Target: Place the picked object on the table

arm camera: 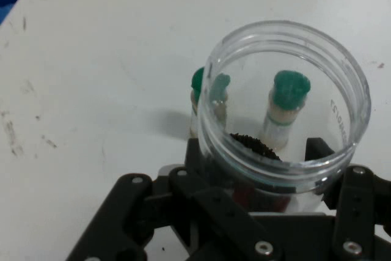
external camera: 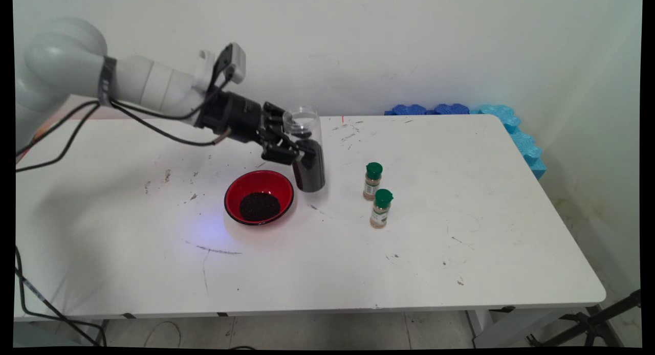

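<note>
Two small spice bottles with green caps stand right of centre on the white surface, one just above and left of the other, close together. Left of them, the black claw is clamped on a clear jar that is about half full of dark grains. The jar is upright or nearly so, its open mouth at the top, and its base is at or just above the surface; which of the two cannot be told. Just left of and below the jar sits a red bowl with a heap of the same dark grains in its middle. Blue foam pieces lie along the surface's far right edge against the wall.

From the hand view, the jar fills the centre, claw gripping its sides, and both bottles show through the clear wall.
</note>
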